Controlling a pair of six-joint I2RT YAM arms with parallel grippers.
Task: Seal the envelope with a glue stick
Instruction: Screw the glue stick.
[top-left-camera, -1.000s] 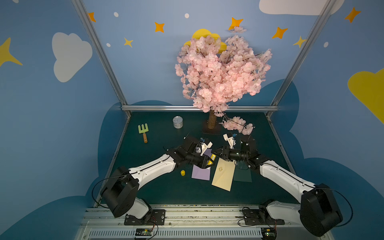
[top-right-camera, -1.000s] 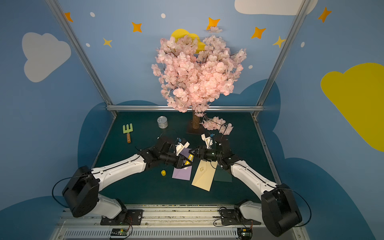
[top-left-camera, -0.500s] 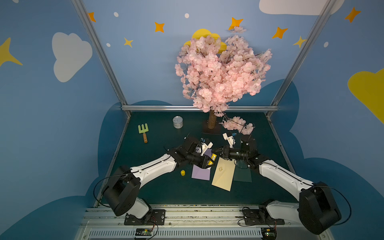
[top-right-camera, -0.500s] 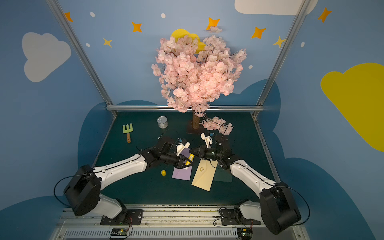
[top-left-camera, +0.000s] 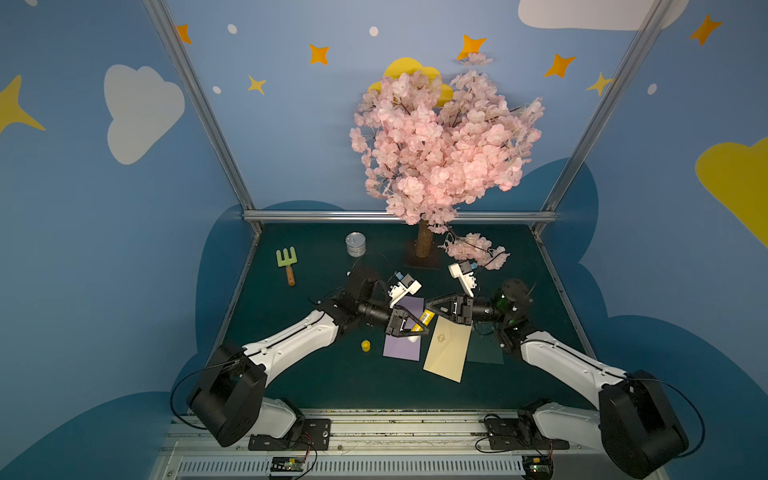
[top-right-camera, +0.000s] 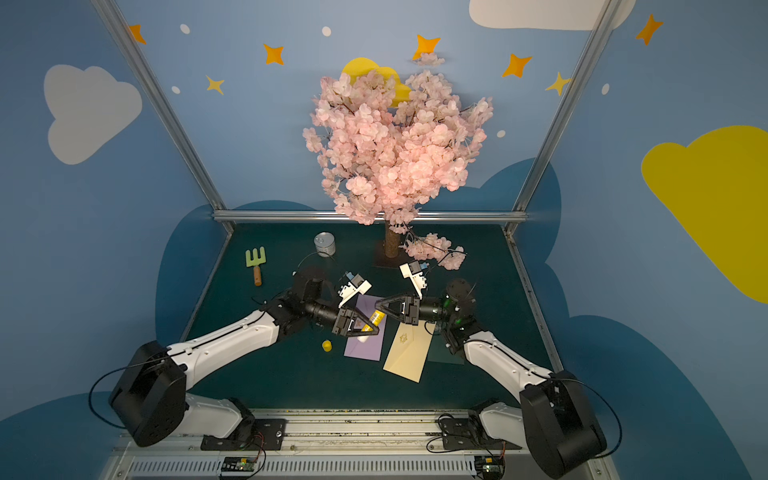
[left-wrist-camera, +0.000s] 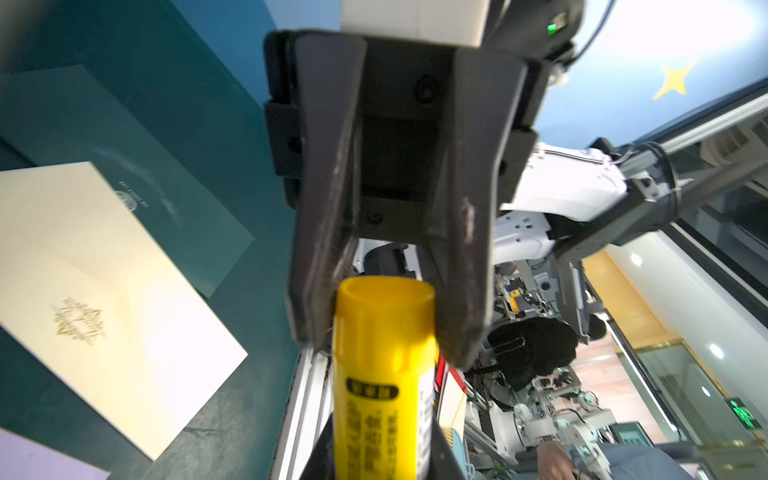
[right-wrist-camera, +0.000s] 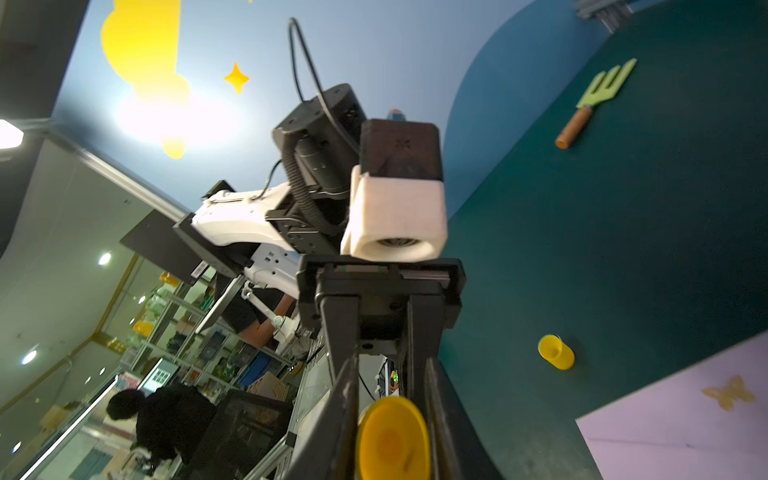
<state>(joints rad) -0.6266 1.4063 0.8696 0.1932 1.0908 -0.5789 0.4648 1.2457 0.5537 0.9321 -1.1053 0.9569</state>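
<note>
- Two-ended grip on one short bright-yellow plastic glue stick (top-left-camera: 426, 318), held up off the dark green counter (top-left-camera: 324, 374) between the arms, above the edge of a lilac paper envelope (top-left-camera: 401, 349) and right next to the corner of a cream paper envelope with a gold emblem (top-left-camera: 446, 351).
- Left fingers (left-wrist-camera: 442, 461), black, closed partway around the labelled barrel; right fingers (left-wrist-camera: 461, 270) pinched almost fully shut on the round yellow end.
- Looks-wise: smooth glossy cylinder, fluted ring near the pinched end, small label with black print on yellow and a white panel beside it.
- Small yellow cup-shaped plastic piece (top-left-camera: 365, 345) lying alone on the counter, well apart from the stick. Probably the cap, so likely uncapped already.
- Handling guess: light, stiff, hollow plastic, pretty slippery along the glossy barrel. Hard to crush, easy to let spin or slide in a loose pinch.
- Best grabbed across the barrel around mid-length for rubbing on paper; fluted end only for twisting the glue out.
- No telling yet which envelope to seal; flaps too hard to make out.
</note>
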